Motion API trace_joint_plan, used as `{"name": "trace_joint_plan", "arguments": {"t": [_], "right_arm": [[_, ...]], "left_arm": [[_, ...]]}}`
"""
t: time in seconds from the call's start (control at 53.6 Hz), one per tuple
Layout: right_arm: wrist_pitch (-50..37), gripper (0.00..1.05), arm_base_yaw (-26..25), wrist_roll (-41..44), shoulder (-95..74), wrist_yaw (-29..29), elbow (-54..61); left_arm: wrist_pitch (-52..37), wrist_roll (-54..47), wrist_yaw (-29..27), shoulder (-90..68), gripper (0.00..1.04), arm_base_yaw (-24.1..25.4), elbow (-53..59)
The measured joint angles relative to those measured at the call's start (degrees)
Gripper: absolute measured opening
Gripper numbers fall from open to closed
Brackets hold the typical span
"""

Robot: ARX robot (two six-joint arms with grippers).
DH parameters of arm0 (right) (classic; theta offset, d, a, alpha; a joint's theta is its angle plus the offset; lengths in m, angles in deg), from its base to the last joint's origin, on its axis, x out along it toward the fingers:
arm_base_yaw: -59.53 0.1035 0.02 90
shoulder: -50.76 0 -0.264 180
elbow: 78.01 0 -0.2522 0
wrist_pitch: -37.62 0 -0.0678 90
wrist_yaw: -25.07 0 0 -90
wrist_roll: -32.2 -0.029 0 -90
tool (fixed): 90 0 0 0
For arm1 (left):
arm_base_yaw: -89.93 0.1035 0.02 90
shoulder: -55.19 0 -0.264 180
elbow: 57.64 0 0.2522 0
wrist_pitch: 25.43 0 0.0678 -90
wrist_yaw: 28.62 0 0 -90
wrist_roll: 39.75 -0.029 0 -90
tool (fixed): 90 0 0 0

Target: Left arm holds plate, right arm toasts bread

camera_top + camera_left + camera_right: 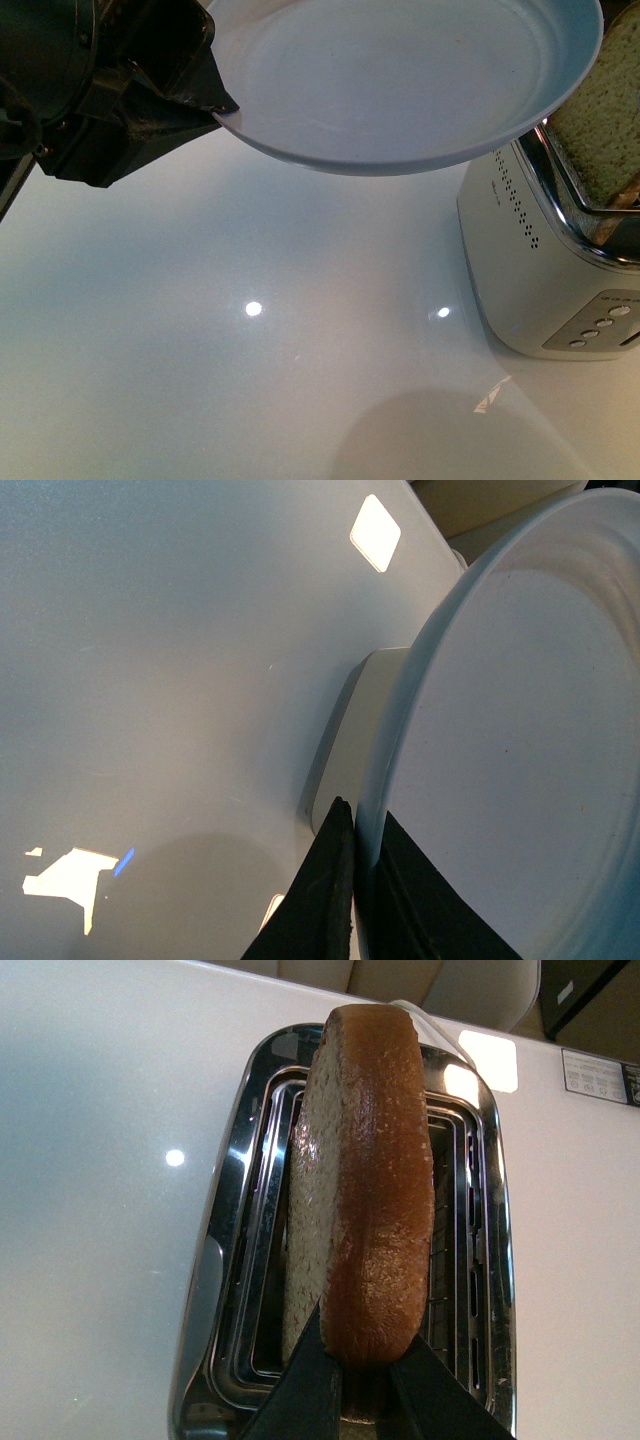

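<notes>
The pale blue-grey plate [400, 80] hangs in the air at the top of the front view, held by its left rim in my left gripper [215, 100], which is shut on it. In the left wrist view the black jaws pinch the plate's rim [385, 780] between them, left gripper [362, 860]. The bread [360, 1180], a brown-crusted slice, stands on edge over the toaster's slots [265, 1260], and my right gripper [362, 1360] is shut on its near end. In the front view the bread [605, 120] sticks up from the toaster [545, 270] behind the plate's right edge.
The silver-and-white toaster stands at the right of a glossy white table [200, 330], its buttons [600, 325] facing front. The plate casts a round shadow [440, 440] on the table. Ceiling lights reflect as bright spots.
</notes>
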Motion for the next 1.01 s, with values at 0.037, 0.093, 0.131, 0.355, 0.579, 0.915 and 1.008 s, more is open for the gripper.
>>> {"name": "trace_joint_plan", "arguments": {"t": [0.037,0.093,0.131,0.355,0.579,0.915,1.008], "right_arm": [[0.00,0.03,0.07,0.02,-0.26,0.02,0.00],[0.00,0.03,0.11,0.02,-0.66,0.02,0.00],[-0.02,0.03,0.13,0.00,-0.81,0.09,0.00],[-0.61,0.03,0.28,-0.09,-1.46,-0.07,0.81],[-1.55,0.23,-0.07,-1.09,-2.86,-1.14,2.10],[-1.88,0.87,-1.95,-2.73,1.09,-2.19,5.16],[-1.36,0.97,-2.67,-3.98,6.01,-2.71,6.88]], "left_arm": [[0.00,0.00,0.00,0.00,0.03,0.00,0.00],[0.00,0.00,0.00,0.00,0.03,0.00,0.00],[0.00,0.00,0.00,0.00,0.03,0.00,0.00],[0.00,0.00,0.00,0.00,0.03,0.00,0.00],[0.00,0.00,0.00,-0.02,0.03,0.00,0.00],[0.00,0.00,0.00,0.00,0.03,0.00,0.00],[0.00,0.00,0.02,0.00,0.03,0.00,0.00]]}}
